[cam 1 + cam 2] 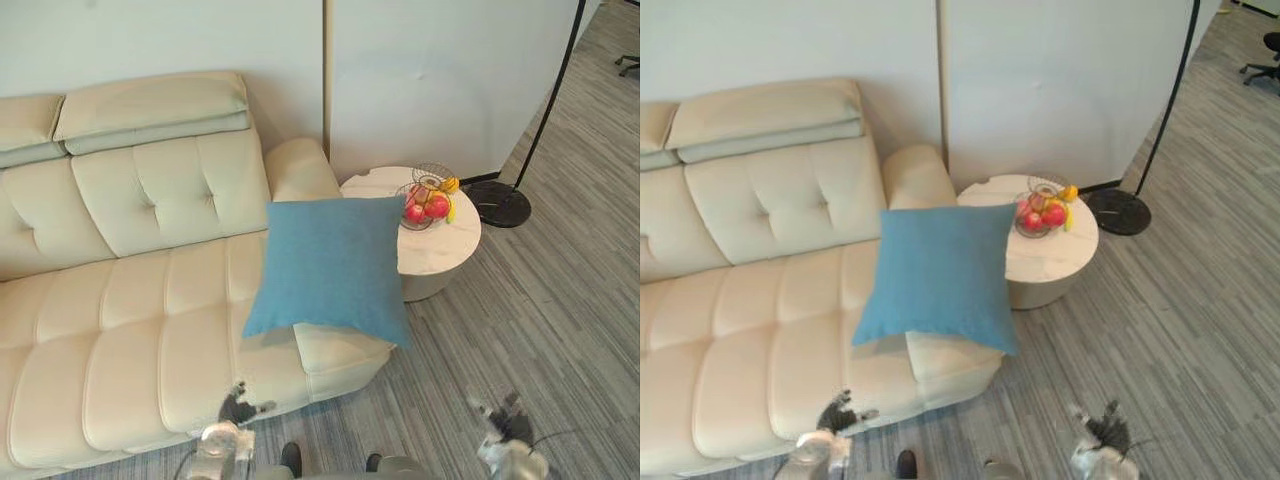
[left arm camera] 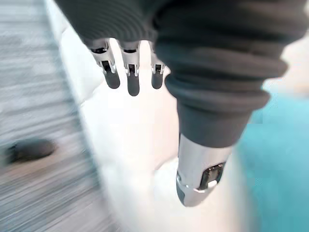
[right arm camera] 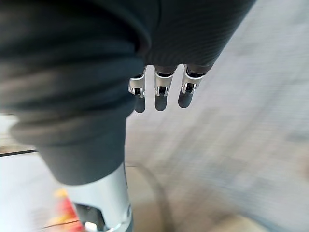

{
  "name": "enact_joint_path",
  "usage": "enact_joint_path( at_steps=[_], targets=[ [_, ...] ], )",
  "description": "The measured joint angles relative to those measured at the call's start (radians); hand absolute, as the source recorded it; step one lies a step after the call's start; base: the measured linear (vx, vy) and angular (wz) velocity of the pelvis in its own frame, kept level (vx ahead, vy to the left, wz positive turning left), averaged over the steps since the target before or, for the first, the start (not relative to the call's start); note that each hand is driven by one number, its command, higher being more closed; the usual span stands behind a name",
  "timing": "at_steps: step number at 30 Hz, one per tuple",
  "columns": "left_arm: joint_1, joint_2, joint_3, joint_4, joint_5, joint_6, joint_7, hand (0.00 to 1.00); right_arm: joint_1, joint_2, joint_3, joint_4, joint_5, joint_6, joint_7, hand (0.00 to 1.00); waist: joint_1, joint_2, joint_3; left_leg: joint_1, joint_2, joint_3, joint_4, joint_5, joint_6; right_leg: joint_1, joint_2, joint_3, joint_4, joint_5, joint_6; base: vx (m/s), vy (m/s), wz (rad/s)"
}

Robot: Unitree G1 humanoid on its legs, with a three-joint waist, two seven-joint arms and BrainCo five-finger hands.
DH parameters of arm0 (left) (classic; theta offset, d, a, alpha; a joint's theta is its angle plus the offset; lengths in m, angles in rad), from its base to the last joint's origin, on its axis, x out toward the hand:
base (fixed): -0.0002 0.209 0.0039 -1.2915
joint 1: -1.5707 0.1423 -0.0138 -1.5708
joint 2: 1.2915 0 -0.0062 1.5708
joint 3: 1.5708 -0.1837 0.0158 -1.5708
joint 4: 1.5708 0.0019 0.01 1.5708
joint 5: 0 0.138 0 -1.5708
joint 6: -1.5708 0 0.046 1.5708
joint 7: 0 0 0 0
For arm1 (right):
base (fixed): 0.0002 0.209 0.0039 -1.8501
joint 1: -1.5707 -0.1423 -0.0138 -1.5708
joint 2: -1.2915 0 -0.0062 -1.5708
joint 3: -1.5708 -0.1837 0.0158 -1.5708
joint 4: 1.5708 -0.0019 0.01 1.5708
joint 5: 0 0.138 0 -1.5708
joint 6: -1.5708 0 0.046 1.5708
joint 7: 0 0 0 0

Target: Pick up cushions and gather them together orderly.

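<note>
Cushion (image 1: 332,268) on sofa's (image 1: 130,320) right end, hands empty.
It leans against the armrest (image 1: 300,165). Left hand (image 1: 232,415), fingers straight, at sofa's front edge; right hand (image 1: 508,425) likewise over floor (image 1: 560,300), its wrist view catching table (image 1: 440,250) and fruit (image 1: 425,207).

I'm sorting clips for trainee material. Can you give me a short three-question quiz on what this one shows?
1. True or false: the left hand is holding the blue cushion.
2. What stands on the round table? A) a fruit basket B) a stack of books C) a second cushion
3. Fill in: the cushion rests on one end of the cream ____.

Key: 1 false, its fingers are straight and hold nothing; 2 A; 3 sofa.
</note>
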Motion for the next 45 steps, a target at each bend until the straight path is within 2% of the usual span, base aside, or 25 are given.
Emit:
enact_joint_path(
  at_steps=[6,7,12,17,19,22,27,29,31,38,45],
  targets=[
    [0.006,0.027,0.068,-0.178,-0.052,-0.027,0.03,0.0,-0.029,-0.039,0.014,-0.15,-0.069,-0.018,0.01,0.0,0.001,0.012,-0.013,-0.042,0.0,0.001,-0.01,0.01,-0.003,-0.029,0.002,0.003,-0.027,0.02,-0.001,0.01,0.002,-0.01],
    [0.001,0.027,0.074,-0.206,-0.066,-0.035,0.044,0.0,-0.047,-0.045,0.025,-0.172,-0.069,-0.022,0.009,0.0,0.001,0.017,-0.014,-0.059,0.0,0.0,-0.009,0.017,0.007,-0.04,0.003,0.002,-0.033,0.028,-0.001,0.07,-0.003,-0.01],
    [-0.075,0.041,0.085,-0.246,-0.09,-0.047,0.068,0.0,-0.157,-0.069,0.065,-0.195,-0.067,-0.032,0.008,0.0,0.005,0.017,-0.006,-0.101,-0.003,0.0,0.006,0.02,0.009,-0.073,0.001,0.001,-0.036,0.038,-0.003,0.07,-0.003,0.03],
    [-0.286,0.047,0.084,-0.256,-0.109,-0.062,0.111,0.0,-0.357,-0.109,0.133,-0.191,-0.055,-0.04,-0.003,0.0,0.026,0.017,0.079,-0.229,-0.01,-0.003,0.105,0.019,0.01,-0.164,-0.01,0.006,0.006,0.046,-0.013,-0.05,0.002,0.07],
    [-0.373,0.048,0.083,-0.255,-0.125,-0.07,0.138,0.0,-0.45,-0.109,0.162,-0.184,-0.026,-0.043,-0.029,0.0,0.035,0.019,0.129,-0.281,-0.008,-0.004,0.152,0.016,0.011,-0.204,-0.011,0.011,0.03,0.049,-0.017,-0.11,-0.006,0.02],
    [-0.434,0.049,0.084,-0.255,-0.129,-0.072,0.172,0.0,-0.512,-0.108,0.167,-0.176,-0.002,-0.044,-0.059,0.0,0.048,0.028,0.154,-0.346,0.002,-0.003,0.202,-0.003,0.015,-0.272,-0.007,0.016,0.08,0.048,-0.017,-0.13,-0.005,-0.04],
    [-0.519,0.052,0.084,-0.256,-0.148,-0.075,0.207,0.0,-0.557,-0.095,0.169,-0.18,0.06,-0.045,-0.092,0.0,0.058,0.028,0.203,-0.417,0.006,0.0,0.283,-0.034,0.015,-0.34,-0.01,0.021,0.164,0.033,-0.017,-0.15,0.006,0.03],
    [-0.546,0.052,0.084,-0.257,-0.148,-0.076,0.215,0.0,-0.56,-0.095,0.172,-0.194,0.071,-0.046,-0.099,0.0,0.067,0.028,0.205,-0.454,0.01,0.005,0.308,-0.05,0.017,-0.373,-0.011,0.021,0.193,0.025,-0.02,-0.17,-0.009,0.05],
    [-0.599,0.052,0.084,-0.275,-0.168,-0.076,0.219,0.0,-0.577,-0.093,0.176,-0.209,0.099,-0.048,-0.109,0.0,0.077,0.027,0.21,-0.507,0.041,0.059,0.334,-0.047,0.017,-0.423,-0.009,0.012,0.223,0.023,-0.022,-0.14,-0.044,0.12],
    [-0.733,0.053,0.082,-0.281,-0.196,-0.078,0.218,0.0,-0.705,-0.087,0.191,-0.238,0.134,-0.056,-0.111,0.0,0.09,0.024,0.239,-0.565,0.051,0.057,0.359,-0.034,0.01,-0.476,-0.009,-0.003,0.248,0.023,-0.025,-0.04,-0.025,0.05],
    [-0.887,0.066,0.074,-0.227,-0.222,-0.082,0.219,0.0,-0.829,-0.085,0.203,-0.219,0.171,-0.058,-0.112,0.0,0.099,0.023,0.241,-0.62,0.06,0.069,0.356,-0.006,0.012,-0.527,-0.004,-0.005,0.245,0.027,-0.028,0.05,-0.029,0.04]
  ],
)
